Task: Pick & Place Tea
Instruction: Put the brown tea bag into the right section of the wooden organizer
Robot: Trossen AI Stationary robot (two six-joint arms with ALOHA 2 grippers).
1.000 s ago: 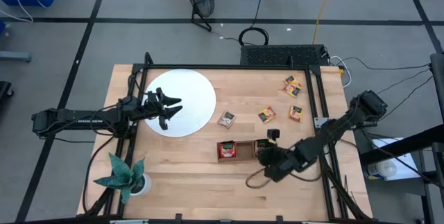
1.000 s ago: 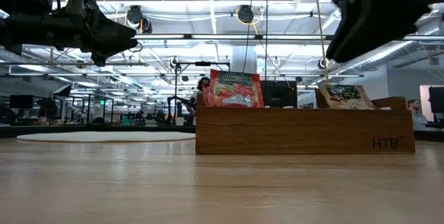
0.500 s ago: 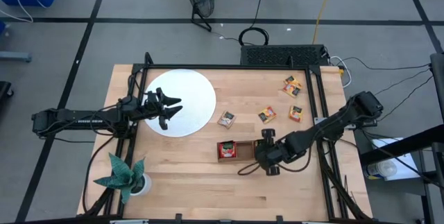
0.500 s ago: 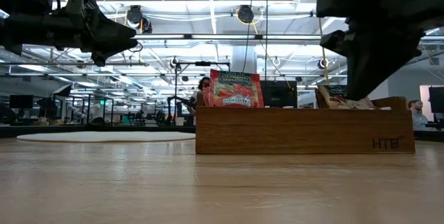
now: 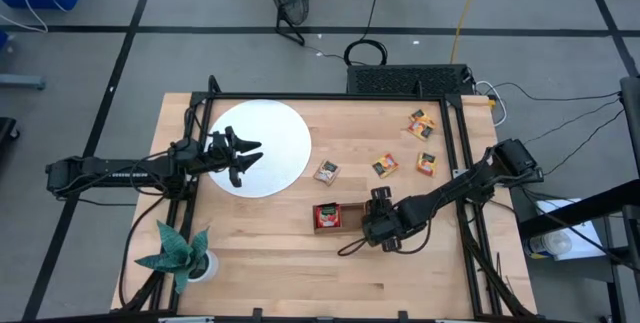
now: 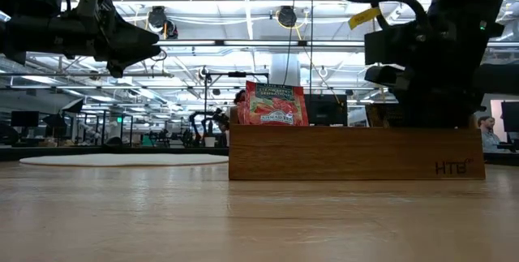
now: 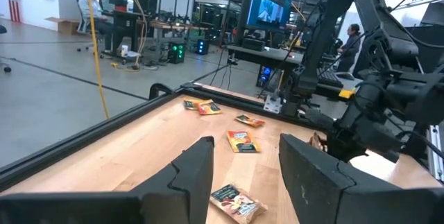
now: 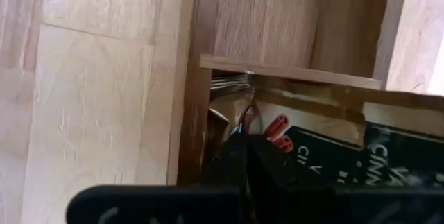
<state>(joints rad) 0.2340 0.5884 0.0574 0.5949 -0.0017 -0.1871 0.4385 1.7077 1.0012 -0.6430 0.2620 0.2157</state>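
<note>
Placing step, I judge: right gripper (image 5: 381, 225) sits down in the wooden tray (image 6: 357, 153), fingers pressed together with a sachet's edge apparently pinched between them in its wrist view. Next it needs to let go and lift straight out. Left gripper (image 5: 240, 155) hovers over the white disc (image 5: 275, 133), fingers apart, empty. Tea: one red sachet (image 5: 326, 217) upright in the tray's end compartment; loose sachets (image 5: 326, 171) lie flat on the table beyond, red and orange-yellow.
</note>
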